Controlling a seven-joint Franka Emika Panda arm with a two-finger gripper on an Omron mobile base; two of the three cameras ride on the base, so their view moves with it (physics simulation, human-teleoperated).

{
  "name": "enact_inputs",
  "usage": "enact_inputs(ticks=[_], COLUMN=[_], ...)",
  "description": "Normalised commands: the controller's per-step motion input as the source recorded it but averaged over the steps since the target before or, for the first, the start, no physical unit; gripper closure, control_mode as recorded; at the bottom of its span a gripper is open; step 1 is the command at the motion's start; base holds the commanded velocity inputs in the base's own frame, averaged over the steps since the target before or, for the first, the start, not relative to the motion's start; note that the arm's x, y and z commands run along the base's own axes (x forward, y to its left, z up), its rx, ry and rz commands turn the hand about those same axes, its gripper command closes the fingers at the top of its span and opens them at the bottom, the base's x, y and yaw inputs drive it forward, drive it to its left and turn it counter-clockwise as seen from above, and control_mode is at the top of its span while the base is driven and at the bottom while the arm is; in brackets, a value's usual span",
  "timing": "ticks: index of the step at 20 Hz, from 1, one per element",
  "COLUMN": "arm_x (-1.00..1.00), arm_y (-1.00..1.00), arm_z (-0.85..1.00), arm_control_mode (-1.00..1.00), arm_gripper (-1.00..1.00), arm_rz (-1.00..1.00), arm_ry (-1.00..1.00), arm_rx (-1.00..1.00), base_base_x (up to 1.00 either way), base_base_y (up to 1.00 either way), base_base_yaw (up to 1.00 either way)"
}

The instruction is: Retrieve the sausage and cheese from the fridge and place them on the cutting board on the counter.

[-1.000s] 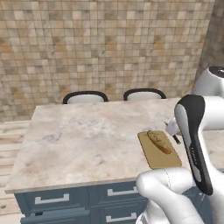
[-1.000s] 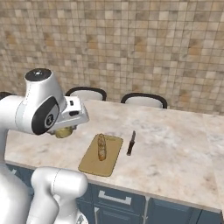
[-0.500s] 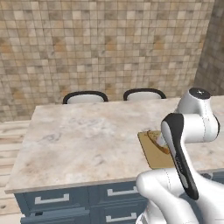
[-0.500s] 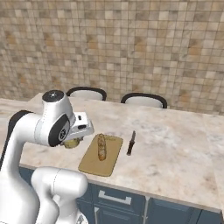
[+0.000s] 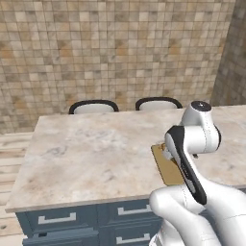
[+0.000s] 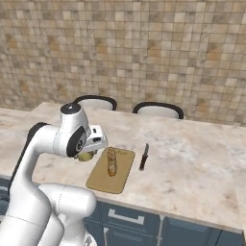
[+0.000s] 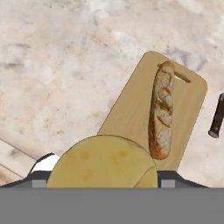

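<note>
The sausage [image 6: 112,161] lies lengthwise on the wooden cutting board [image 6: 108,181], which rests on the counter [image 6: 192,163]. My gripper [image 6: 88,153] hovers at the board's left edge, shut on the pale yellow cheese [image 6: 86,156]. In the hand view the cheese [image 7: 103,164] sits big between my fingers, over the near end of the cutting board [image 7: 131,109], with the sausage [image 7: 161,116] just beyond it. In the left base view my arm covers most of the cutting board [image 5: 168,169]. The fridge is out of view.
A dark-handled knife [image 6: 143,156] lies on the stone top just right of the board; its handle [image 7: 216,118] shows at the hand view's right edge. Two chair backs [image 6: 96,102] [image 6: 158,109] stand behind the counter, in front of a tiled wall.
My arm has swung down and toward the board, carrying the cheese from above the counter's left part to the board's left edge. The sausage and knife have stayed put.
</note>
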Motion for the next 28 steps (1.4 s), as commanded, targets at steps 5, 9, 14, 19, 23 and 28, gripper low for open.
enact_inputs(ticks=[5, 9, 14, 19, 23, 28], arm_x=[0.33, 0.31, 0.19, 0.05, 0.00, 0.06], arm_y=[-0.10, -0.23, -0.18, 0.00, 0.00, 0.00], arm_z=[-0.34, -0.30, -0.41, -0.57, -0.57, -0.46], arm_control_mode=[-1.00, -1.00, -1.00, -1.00, -1.00, -1.00], arm_gripper=[1.00, 1.00, 1.00, 1.00, 1.00, -1.00], arm_rz=[0.00, 0.00, 0.00, 0.00, 0.00, 0.00], arm_ry=[0.16, 0.16, 0.09, 0.00, 0.00, 0.00], arm_rx=[0.00, 0.00, 0.00, 0.00, 0.00, 0.00], base_base_x=[0.00, 0.00, 0.00, 0.00, 0.00, 0.00], base_base_y=[0.00, 0.00, 0.00, 0.00, 0.00, 0.00], base_base_yaw=[0.00, 0.00, 0.00, 0.00, 0.00, 0.00])
